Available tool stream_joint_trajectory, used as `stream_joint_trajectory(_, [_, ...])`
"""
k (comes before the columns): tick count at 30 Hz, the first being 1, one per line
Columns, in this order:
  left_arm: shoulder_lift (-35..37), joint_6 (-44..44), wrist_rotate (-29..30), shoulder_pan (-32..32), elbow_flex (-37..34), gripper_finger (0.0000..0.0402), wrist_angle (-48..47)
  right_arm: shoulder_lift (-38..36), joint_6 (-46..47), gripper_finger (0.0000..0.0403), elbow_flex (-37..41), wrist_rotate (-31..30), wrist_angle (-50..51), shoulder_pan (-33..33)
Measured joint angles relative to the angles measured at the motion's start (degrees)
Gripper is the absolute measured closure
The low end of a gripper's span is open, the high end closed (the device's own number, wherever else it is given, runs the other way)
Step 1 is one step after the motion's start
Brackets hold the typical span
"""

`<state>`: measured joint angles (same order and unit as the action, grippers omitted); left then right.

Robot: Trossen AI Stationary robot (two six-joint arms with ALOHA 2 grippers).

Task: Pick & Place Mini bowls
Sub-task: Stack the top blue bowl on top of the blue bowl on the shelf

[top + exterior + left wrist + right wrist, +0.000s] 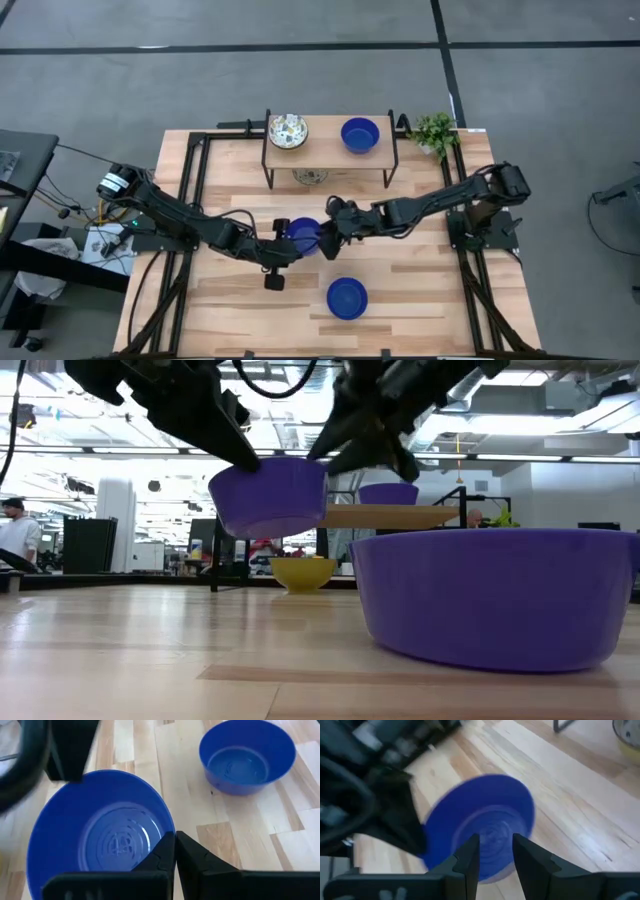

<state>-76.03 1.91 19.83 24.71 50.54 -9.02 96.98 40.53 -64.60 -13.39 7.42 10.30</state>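
A cobalt blue mini bowl [304, 236] [268, 495] hangs above the table's middle, with my left gripper [288, 244] [175, 836] shut on its rim. My right gripper [326, 236] [495, 844] is open right beside the bowl's opposite side, its fingers pointing at the bowl [485, 820]. A second blue bowl [347, 297] [246, 755] rests on its base near the table's front. On the small shelf [325, 152] at the back stand a floral bowl [288, 131] and another blue bowl [360, 135]. My left gripper pinches the bowl's rim [166, 831] on its left side, one finger inside the bowl and one outside. The fingers slant downward from the table's left. The bowl sits about level, mouth up, lifted clear of the table. My right gripper: I cannot tell whether its open fingers touch the bowl's right rim [326, 464].
A yellowish bowl [310, 177] [302, 572] sits under the shelf. A green potted plant [435, 132] stands at the back right corner. Bare wood lies at the front left and right of the table [450, 300].
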Motion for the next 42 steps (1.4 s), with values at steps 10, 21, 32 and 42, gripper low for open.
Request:
stream_joint_trajectory(10, [0.0, -0.04, -0.17, 0.02, 0.0, 0.0394, 0.35, 1.76, 0.0, 0.0298, -0.11, 0.0, 0.39, -1.79])
stream_joint_trajectory(21, [0.0, -0.07, -0.19, 0.02, 0.02, 0.0394, 0.56, 1.76, 0.11, 0.03, -0.09, 3.98, 1.11, -2.34])
stream_joint_trajectory(32, [0.0, -0.22, -0.24, -0.04, 0.02, 0.0394, 5.28, 1.76, 2.71, 0.0366, -0.09, 4.46, 2.12, -2.58])
stream_joint_trajectory(42, [0.0, -0.17, 1.21, 0.0, 0.04, 0.0392, 6.34, 1.76, 1.61, 0.0401, -0.09, 5.4, 2.11, -2.66])
